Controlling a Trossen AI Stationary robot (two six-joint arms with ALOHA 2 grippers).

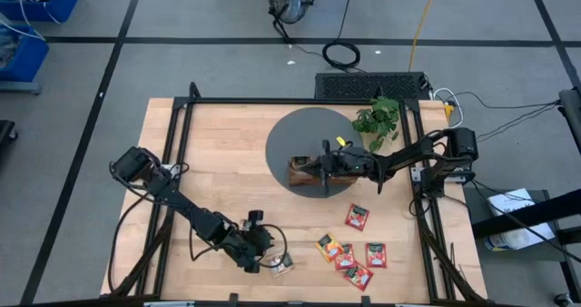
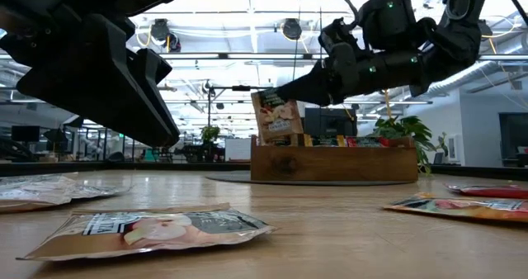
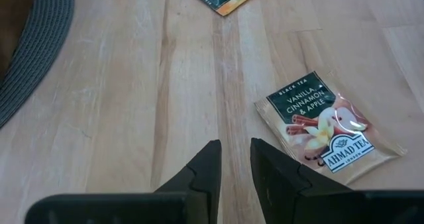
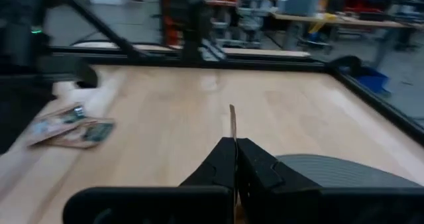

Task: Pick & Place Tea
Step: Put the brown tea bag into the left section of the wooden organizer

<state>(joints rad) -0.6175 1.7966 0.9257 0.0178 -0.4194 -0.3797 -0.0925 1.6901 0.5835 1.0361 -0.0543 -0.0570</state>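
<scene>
This looks like a robotics lab or workshop hall. A wooden table (image 1: 236, 162) framed in black rails stands on a grey floor (image 1: 182, 16) marked with dark tape lines, cables (image 1: 340, 53) trail across it, and ceiling lights and distant workbenches, somewhat blurred, fill the room beyond.

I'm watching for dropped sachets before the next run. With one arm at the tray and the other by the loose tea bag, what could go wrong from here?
1. The right gripper pinches its sachet by one thin edge above the wooden tray; it could slip or tip outside.
2. The left gripper, slightly open, hovers beside the beige sachet, not over it; closing here may miss it or push it.
</scene>
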